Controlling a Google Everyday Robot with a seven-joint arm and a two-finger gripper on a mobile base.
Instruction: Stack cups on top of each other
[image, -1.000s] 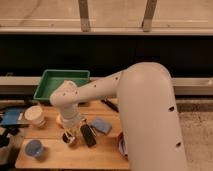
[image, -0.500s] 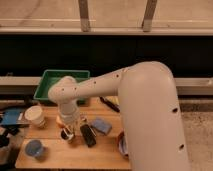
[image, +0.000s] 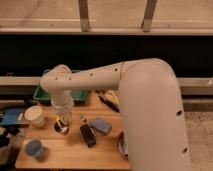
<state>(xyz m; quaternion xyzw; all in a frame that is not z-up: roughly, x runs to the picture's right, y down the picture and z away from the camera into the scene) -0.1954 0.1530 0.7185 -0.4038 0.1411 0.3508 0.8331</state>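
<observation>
My gripper (image: 62, 121) hangs straight down from the big white arm over the left part of the wooden table (image: 70, 157). It is shut on the shiny cup (image: 62, 128), which sits right under its tip, above the table. The wider cream-white cup (image: 35, 115) stands to the left of the gripper, a short gap away. The light-blue cup (image: 34, 148) stands near the table's front left corner, well below and left of the gripper.
A green bin (image: 75, 94) lies behind the gripper at the table's back. A black object (image: 88, 135) and a blue pad (image: 101, 125) lie to the right of the shiny cup. A purple bowl (image: 121, 145) peeks out beside the arm's body.
The gripper has shifted a little to the left, toward the cream-white cup, and the shiny cup has moved along with it.
</observation>
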